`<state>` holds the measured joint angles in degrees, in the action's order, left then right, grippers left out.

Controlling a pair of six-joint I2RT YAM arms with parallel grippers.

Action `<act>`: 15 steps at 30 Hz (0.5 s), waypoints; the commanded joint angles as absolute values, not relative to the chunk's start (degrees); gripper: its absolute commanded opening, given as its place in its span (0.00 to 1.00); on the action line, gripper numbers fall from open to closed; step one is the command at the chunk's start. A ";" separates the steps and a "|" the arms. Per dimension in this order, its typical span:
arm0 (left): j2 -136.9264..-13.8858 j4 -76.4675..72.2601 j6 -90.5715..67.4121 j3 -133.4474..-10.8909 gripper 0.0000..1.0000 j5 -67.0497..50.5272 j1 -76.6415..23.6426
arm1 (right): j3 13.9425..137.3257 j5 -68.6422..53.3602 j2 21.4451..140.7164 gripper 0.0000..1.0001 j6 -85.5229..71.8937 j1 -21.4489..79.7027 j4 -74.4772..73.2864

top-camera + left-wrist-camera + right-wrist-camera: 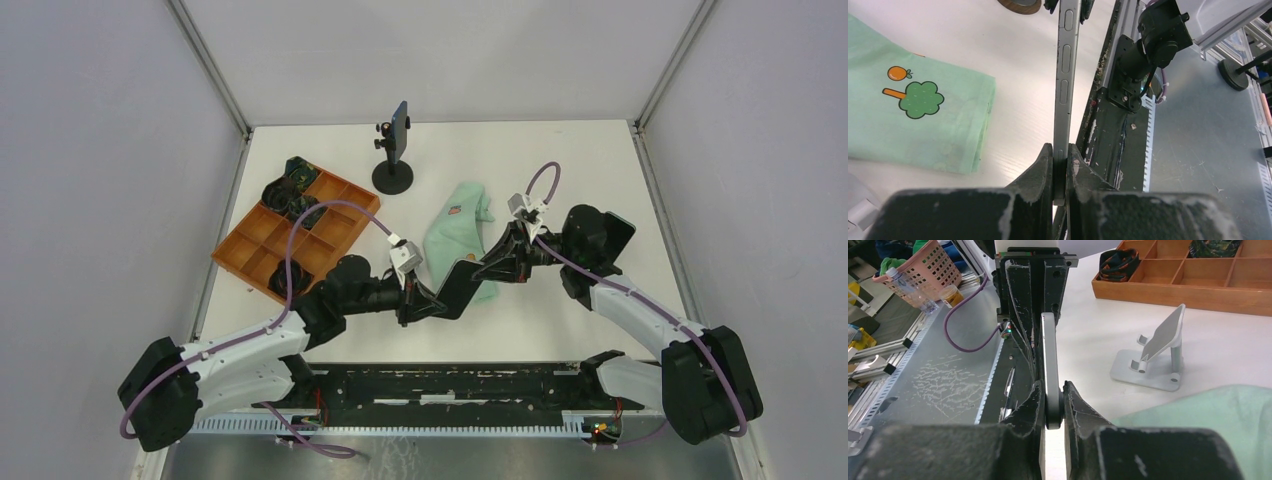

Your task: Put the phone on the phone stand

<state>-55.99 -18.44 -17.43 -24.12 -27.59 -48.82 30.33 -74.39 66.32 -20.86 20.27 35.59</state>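
Right wrist: two-arm handover

Slim grey phone (1049, 355), edge-on above the white table (1088, 340), is clamped by left end effector (1060, 156) and right end effector (1050, 392) together, likely a handover toward the angled silver phone stand (1153, 357) nearby.

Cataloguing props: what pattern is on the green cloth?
A small orange fruit and a green tree, printed on the mint-green cloth, clearest in the left wrist view.

held phone (1064, 75) 1 | phone stand (1163, 335) 1 | cloth (923, 130) 1 | tray (1173, 292) 1 | tripod (392, 177) 1
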 commanded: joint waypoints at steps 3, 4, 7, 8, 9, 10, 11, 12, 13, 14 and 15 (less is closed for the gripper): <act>-55.16 -19.04 -20.34 -26.24 0.37 -19.19 -46.87 | 33.74 -74.91 66.18 0.00 -15.28 21.38 32.35; -54.72 -17.82 -20.49 -26.66 0.46 -18.28 -46.85 | 33.89 -74.65 66.18 0.00 -14.68 21.38 31.72; -52.50 -13.26 -20.40 -28.56 0.63 -15.73 -46.85 | 34.06 -73.77 66.39 0.00 -13.62 21.44 30.58; -52.02 -10.58 -20.31 -29.55 0.68 -13.90 -46.85 | 34.29 -73.34 66.36 0.00 -12.97 21.43 29.89; -51.29 -7.19 -19.97 -30.97 0.71 -11.36 -46.85 | 34.65 -72.90 66.43 0.00 -12.07 21.43 28.47; -50.81 -3.17 -19.46 -32.88 0.73 -8.52 -46.85 | 35.13 -72.33 66.45 0.00 -10.95 21.50 27.28; -50.36 1.64 -18.82 -34.84 0.74 -5.40 -46.85 | 35.38 -71.89 66.51 0.00 -10.37 21.49 26.30; -49.81 5.76 -18.15 -37.03 0.75 -2.22 -46.85 | 35.63 -71.21 66.54 0.00 -9.99 21.53 26.01; -49.30 9.62 -17.05 -39.58 0.75 0.29 -46.85 | 36.02 -70.58 66.68 0.00 -9.60 21.67 25.55; -48.46 12.64 -16.14 -41.14 0.75 2.60 -46.85 | 36.39 -69.95 66.86 0.00 -9.23 21.83 24.75; -47.44 15.01 -15.06 -42.21 0.75 4.22 -46.85 | 37.03 -69.18 67.12 0.00 -8.07 22.11 23.62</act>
<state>-51.05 2.02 -18.85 -35.27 -7.46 -47.22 32.60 -71.96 66.72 -11.62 21.30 25.50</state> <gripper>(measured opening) 0.749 0.158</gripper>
